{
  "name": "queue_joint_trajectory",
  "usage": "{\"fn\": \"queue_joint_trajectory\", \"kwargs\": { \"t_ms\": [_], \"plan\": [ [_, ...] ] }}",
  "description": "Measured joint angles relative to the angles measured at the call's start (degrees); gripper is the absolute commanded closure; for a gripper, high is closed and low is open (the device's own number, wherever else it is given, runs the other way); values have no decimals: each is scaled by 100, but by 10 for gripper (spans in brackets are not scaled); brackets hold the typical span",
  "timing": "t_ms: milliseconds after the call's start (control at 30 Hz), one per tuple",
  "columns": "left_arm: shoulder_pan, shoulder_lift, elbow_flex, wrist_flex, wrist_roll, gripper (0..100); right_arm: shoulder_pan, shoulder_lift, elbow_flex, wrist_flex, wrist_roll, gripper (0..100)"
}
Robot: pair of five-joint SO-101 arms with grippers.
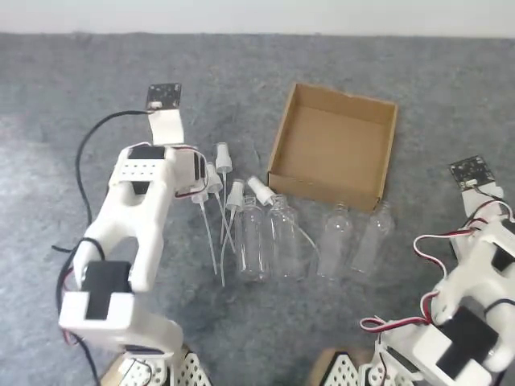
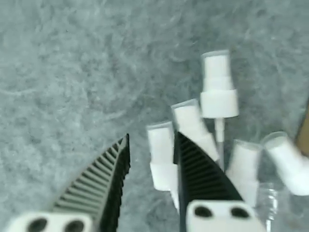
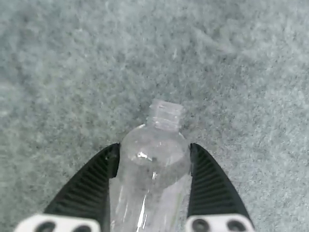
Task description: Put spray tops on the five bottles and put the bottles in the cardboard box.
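left gripper (image 2: 152, 137) is partly open, low over the cluster of tops left of centre; one top (image 2: 161, 157) sits between the jaws, close against one of them; right gripper (image 3: 154, 147) is clamped on a bottle (image 3: 152, 169) at the near right, neck open and pointing away from the wrist; four bottles (image 1: 283, 233) lie in a row just near of the box (image 1: 322, 190), which sits far, right of centre.

what can bite you:
- the other tops (image 2: 219, 89) are packed tight, some touching; one jaw overlaps the neighbour, so closing here may pinch two or kick one aside.
- the dip tubes (image 1: 211, 233) run long and cross each other; lift one top and you may drag another with it.
- if you grip the cap off-centre, the top can tilt in the jaws and the tube will miss the neck.
- the held bottle is clear, round and probably slick; a push on the neck could turn it or slide it down through the jaws.
- the neck is narrow and the tube is thin and bendy; approach at an angle and it buckles on the rim.
- the bottles on the carpet (image 1: 80, 80) lie on their sides; a nudge from a sweeping arm could roll them, or push them against the box wall.
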Motion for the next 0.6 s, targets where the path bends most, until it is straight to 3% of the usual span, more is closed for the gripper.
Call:
{"fn": "queue_joint_trajectory", "kwargs": {
  "t_ms": [367, 600],
  "plan": [
    [9, 659, -123, 264, 0, 900, 0, 0, 0, 0, 0, 932],
    [264, 659, -132, 624, -466, 936, 0, 0, 0, 0, 9, 932]
  ]
}}
